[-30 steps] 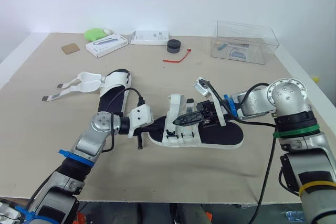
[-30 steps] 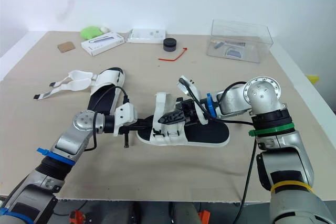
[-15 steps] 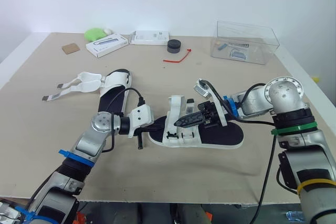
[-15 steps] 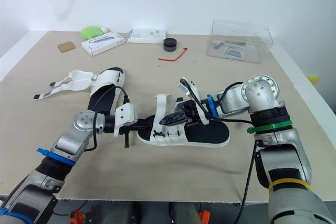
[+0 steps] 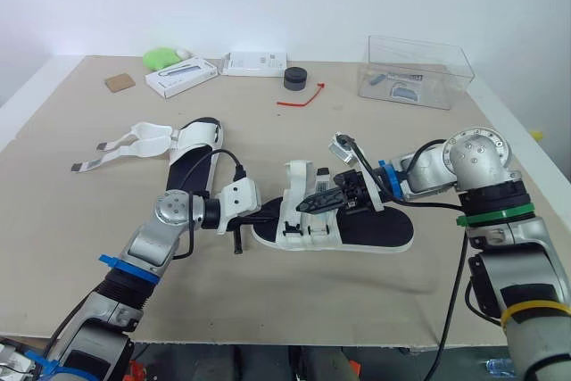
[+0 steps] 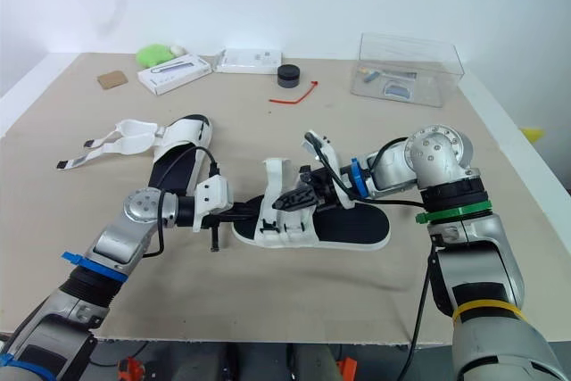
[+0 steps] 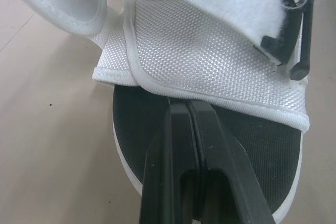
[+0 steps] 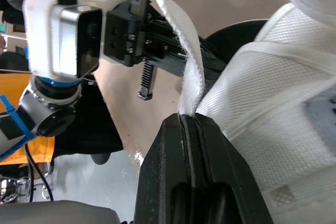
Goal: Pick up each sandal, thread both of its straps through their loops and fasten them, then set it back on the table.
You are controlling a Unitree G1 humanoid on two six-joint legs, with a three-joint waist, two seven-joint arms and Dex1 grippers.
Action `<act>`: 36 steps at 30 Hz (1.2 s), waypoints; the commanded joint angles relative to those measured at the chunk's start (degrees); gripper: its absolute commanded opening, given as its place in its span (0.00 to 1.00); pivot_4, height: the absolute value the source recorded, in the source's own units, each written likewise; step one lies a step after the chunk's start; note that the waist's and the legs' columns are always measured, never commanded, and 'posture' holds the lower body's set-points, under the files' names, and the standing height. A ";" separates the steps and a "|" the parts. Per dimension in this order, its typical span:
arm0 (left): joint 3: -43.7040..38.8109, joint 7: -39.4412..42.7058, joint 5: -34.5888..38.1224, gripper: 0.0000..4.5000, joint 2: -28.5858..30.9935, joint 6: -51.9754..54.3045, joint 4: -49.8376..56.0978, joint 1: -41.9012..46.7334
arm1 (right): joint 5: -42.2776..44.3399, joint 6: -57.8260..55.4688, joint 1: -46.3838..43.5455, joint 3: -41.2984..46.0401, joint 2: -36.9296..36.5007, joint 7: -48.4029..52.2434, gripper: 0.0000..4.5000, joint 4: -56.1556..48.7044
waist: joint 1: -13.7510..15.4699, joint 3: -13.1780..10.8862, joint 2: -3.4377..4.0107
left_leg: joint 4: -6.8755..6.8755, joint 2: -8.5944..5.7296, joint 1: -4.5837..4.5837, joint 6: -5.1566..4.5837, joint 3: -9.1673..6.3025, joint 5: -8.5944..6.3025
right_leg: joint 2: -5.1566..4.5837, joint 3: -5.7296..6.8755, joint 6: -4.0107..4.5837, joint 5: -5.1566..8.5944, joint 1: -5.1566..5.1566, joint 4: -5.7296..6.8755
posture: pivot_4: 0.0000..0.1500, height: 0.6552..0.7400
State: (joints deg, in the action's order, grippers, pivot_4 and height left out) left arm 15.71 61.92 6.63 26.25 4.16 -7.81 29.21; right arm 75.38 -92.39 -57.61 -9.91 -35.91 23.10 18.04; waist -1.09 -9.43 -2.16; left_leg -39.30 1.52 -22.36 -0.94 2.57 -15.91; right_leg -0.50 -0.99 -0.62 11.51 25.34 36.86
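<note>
Now the left claw (image 7: 186,107) has its two fingers pressed together with nothing seen between them, the tips touching the hem of the white mesh upper (image 7: 210,51) at the toe end of the black-soled sandal (image 5: 361,231), which lies flat on the desk (image 5: 268,296) between the two claws. Opposite it, the right claw (image 8: 189,121) is clamped on a white strap (image 8: 191,72) of that same sandal, just across the mesh upper from the left claw. Well beyond the left claw and far from the right one, a second sandal (image 5: 192,156) rests on the desk with its straps spread loose.
</note>
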 commanded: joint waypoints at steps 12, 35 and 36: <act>0.69 -0.21 -1.35 0.00 1.36 1.07 0.27 -1.28 | 5.32 -0.11 0.04 -1.22 -0.59 -1.35 0.04 1.00 | -0.08 0.00 0.00 | 0.00 0.02 -0.01 0.00 -0.02 0.00 | 0.00 0.01 0.01 0.00 0.01 0.00 | 1.00 1.00; 0.81 -0.70 -1.36 0.00 1.13 1.25 0.26 -1.28 | -1.28 -0.11 1.58 -4.19 -2.75 2.58 0.04 -4.37 | -0.08 0.00 0.00 | 0.00 0.04 0.00 -0.03 -0.02 -0.02 | 0.05 0.01 0.01 0.01 0.01 -0.01 | 1.00 1.00; 0.83 -0.72 -1.37 0.00 1.14 1.28 0.32 -1.34 | -1.78 -0.11 1.54 -4.20 -2.72 2.98 0.04 -4.46 | -0.08 0.00 0.01 | 0.00 0.04 0.00 -0.03 -0.02 -0.02 | 0.05 0.00 0.01 0.01 0.02 -0.01 | 1.00 1.00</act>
State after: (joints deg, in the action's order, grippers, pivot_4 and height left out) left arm 15.76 61.61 6.65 26.77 4.28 -7.06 28.87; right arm 74.96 -92.10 -56.14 -13.64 -37.92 24.52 15.55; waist -1.17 -9.43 -2.15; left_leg -39.30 1.57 -22.37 -0.96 2.55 -15.93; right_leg -0.46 -0.98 -0.60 11.53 25.35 36.86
